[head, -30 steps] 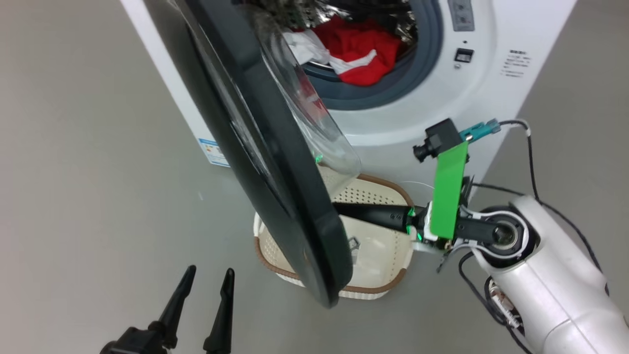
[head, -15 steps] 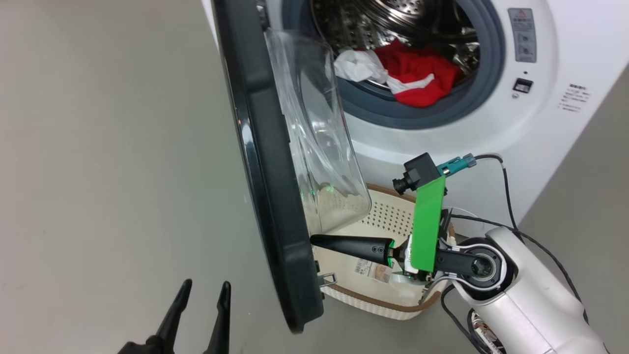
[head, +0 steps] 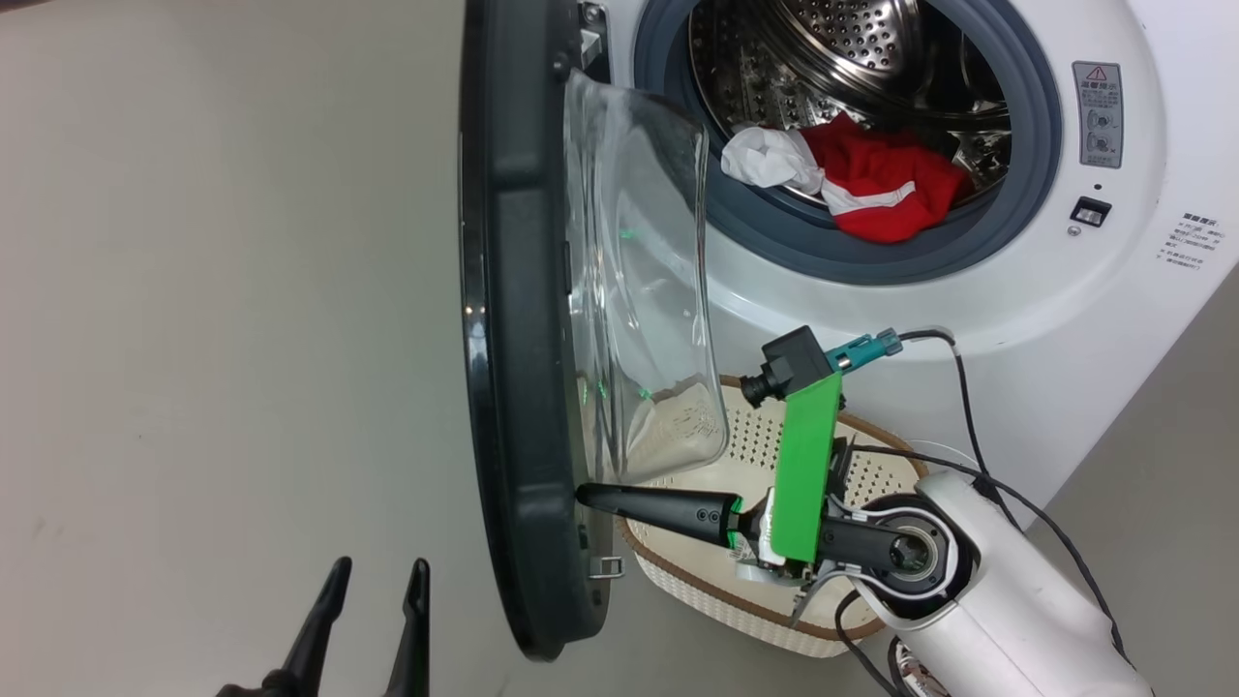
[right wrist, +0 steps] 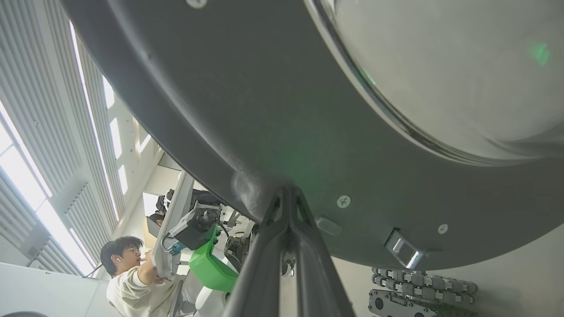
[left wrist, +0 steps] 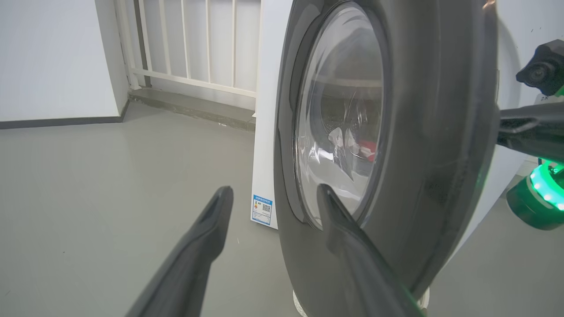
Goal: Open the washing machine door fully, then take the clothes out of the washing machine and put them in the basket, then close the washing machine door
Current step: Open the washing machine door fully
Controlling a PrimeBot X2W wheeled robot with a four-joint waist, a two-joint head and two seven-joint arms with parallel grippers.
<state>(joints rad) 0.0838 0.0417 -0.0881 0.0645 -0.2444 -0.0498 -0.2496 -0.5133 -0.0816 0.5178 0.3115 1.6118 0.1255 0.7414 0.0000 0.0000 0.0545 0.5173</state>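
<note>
Grey floor (left wrist: 88, 185), bare and glossy. White wall (left wrist: 48, 57) with dark baseboard (left wrist: 57, 123) at back left. White railing (left wrist: 194, 39) beside it, above a grey ledge (left wrist: 194, 108). Person (right wrist: 128, 273) in pale top, low left of the right wrist view, under bright windows (right wrist: 26, 176). Black cable chains (right wrist: 418, 286) at lower right.

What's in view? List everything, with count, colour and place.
washing machine: one, white, behind the door
washing machine door: one, black rim with clear glass, open, left of the drum
clothes: one heap, red and white, inside the drum
basket: one, cream with brown rim, on the floor before the machine
label: one, blue, low on machine's side
person: one, pale top, lower left of the right wrist view
left gripper: one, black, open, lower left of the head view
right gripper: one, black, shut, tips at the door's inner rim
</note>
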